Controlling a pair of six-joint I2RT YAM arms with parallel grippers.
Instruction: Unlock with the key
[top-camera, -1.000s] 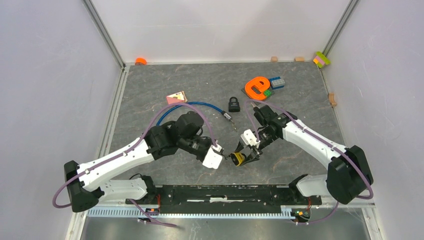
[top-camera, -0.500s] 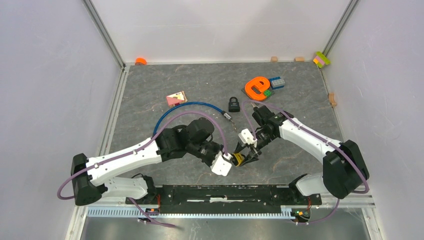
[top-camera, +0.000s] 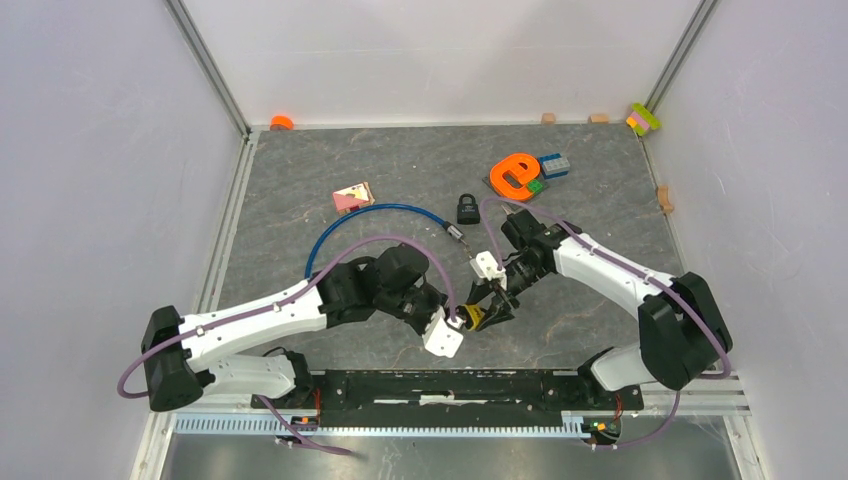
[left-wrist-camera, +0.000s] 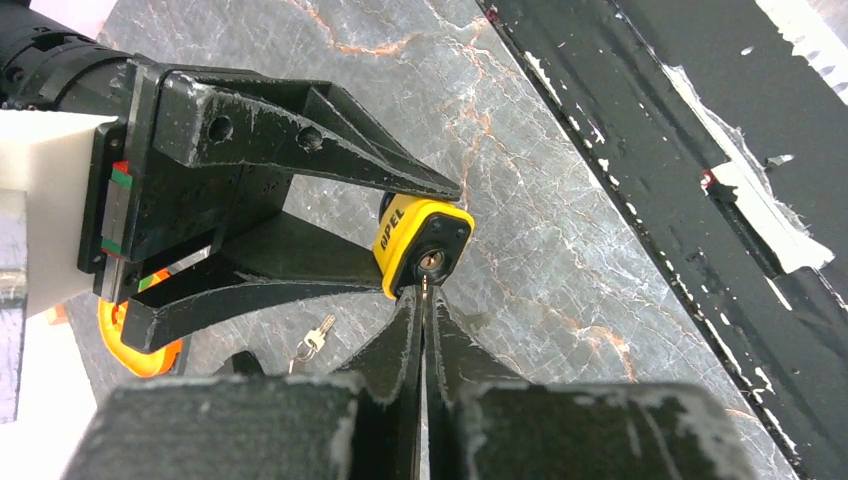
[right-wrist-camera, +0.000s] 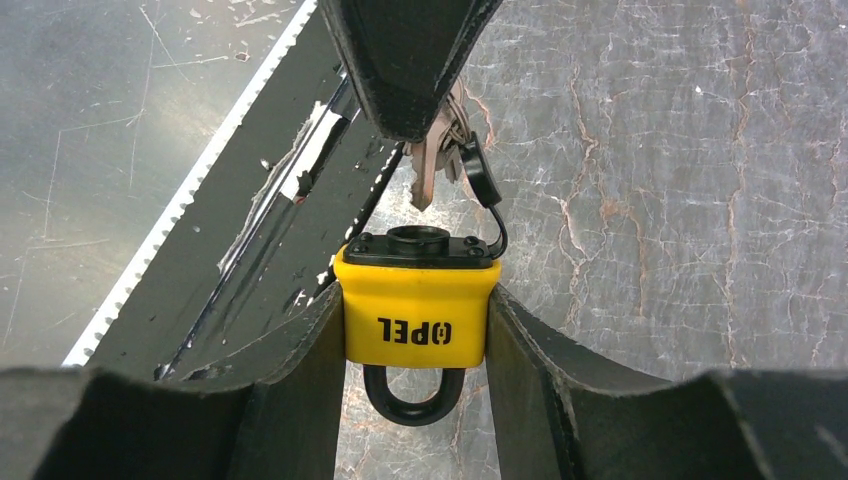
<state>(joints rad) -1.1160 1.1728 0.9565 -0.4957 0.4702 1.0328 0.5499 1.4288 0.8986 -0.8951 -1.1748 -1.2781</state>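
- Because the keyhole must face the key, the right gripper (right-wrist-camera: 417, 335) clamps the yellow padlock (right-wrist-camera: 417, 300) by its sides, shackle toward the wrist and keyhole end outward.
- Left gripper (left-wrist-camera: 421, 305) is pinched shut on the key (right-wrist-camera: 424, 178), its tip at the keyhole; whether they touch is unclear.
- Both meet over the table (top-camera: 400, 170) near its front edge, beside the black rail (top-camera: 440, 385).
- Open room lies farther back, toward a black padlock (top-camera: 467, 208) and blue cable (top-camera: 350, 222).
- Spare keys (right-wrist-camera: 452, 135) dangling beside the blade could snag, by my judgement.
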